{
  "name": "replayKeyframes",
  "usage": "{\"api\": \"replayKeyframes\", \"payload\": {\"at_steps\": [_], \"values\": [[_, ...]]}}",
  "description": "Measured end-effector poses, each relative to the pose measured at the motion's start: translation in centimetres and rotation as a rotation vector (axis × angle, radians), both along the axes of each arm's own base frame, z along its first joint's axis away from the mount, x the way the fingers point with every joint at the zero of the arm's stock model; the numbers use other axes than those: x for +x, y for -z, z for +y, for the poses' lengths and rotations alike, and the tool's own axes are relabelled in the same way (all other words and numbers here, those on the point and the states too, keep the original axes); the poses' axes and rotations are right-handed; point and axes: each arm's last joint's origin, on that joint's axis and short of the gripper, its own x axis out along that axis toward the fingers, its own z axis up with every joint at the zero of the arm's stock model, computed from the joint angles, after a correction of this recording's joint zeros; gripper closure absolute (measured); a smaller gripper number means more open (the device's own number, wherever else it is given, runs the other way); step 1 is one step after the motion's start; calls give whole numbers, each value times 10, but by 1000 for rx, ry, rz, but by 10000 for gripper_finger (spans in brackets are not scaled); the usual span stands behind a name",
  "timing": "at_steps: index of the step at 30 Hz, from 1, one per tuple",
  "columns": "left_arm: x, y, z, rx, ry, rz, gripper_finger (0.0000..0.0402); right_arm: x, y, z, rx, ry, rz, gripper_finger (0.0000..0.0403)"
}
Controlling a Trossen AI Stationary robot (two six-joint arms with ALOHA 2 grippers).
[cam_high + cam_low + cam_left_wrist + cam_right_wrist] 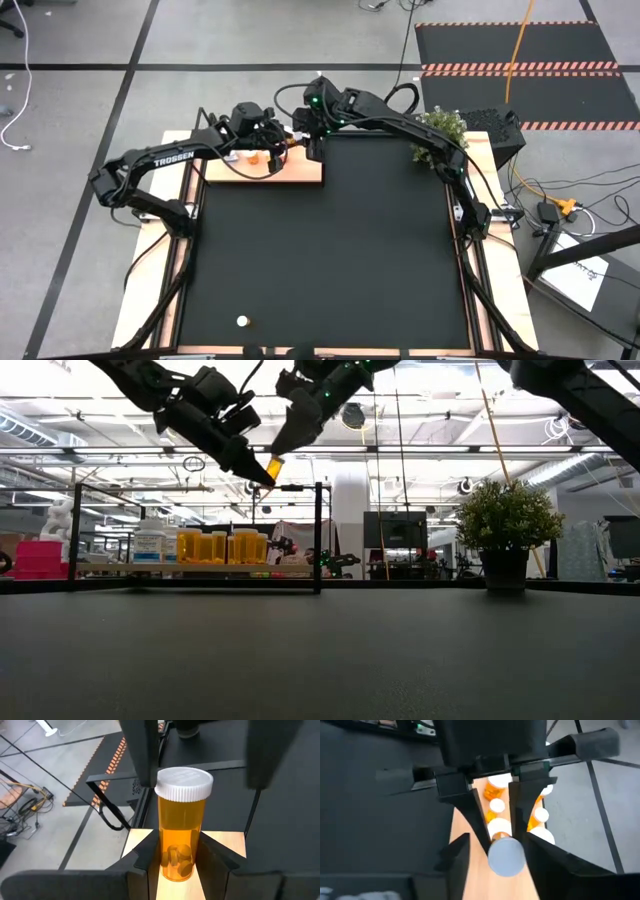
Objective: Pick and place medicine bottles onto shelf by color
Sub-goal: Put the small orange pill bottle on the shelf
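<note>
A large black mat (330, 240) is laid across the table, with a potted plant (440, 128) standing at its far right corner. The shelf (290, 172), a light-wood board with thin black posts, is set at the mat's far left edge; a row of orange medicine bottles (222, 546) with white caps is seen standing on it in the low view (a white bottle (148, 544) stands at the row's left end). Both arms are raised above the shelf. An orange bottle (182, 830) with a white cap is gripped at its lower body by the left gripper (181, 862), pills being visible inside. The right gripper (504, 851) is positioned at the cap end of the same bottle, fingers flanking the cap; whether they press on it cannot be told. One small white-capped bottle (242, 321) is left alone near the mat's near edge.
</note>
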Motion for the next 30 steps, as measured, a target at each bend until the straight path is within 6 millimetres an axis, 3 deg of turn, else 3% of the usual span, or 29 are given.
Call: {"api": "replayKeyframes", "payload": {"at_steps": [6,11,17,23,30], "values": [[-5,-14,-8,3,-2,-51,297,-7,-9,3,-24,48,12,158],[-17,-32,-15,-14,13,-127,297,-14,-14,5,15,71,34,132],[-25,-46,-20,-79,161,-230,297,-12,0,6,57,91,69,131],[-19,-55,-27,-120,318,-338,297,-4,13,15,134,14,41,145],[-8,-62,-40,-102,393,-400,297,-6,4,33,142,-25,-55,163]]}}
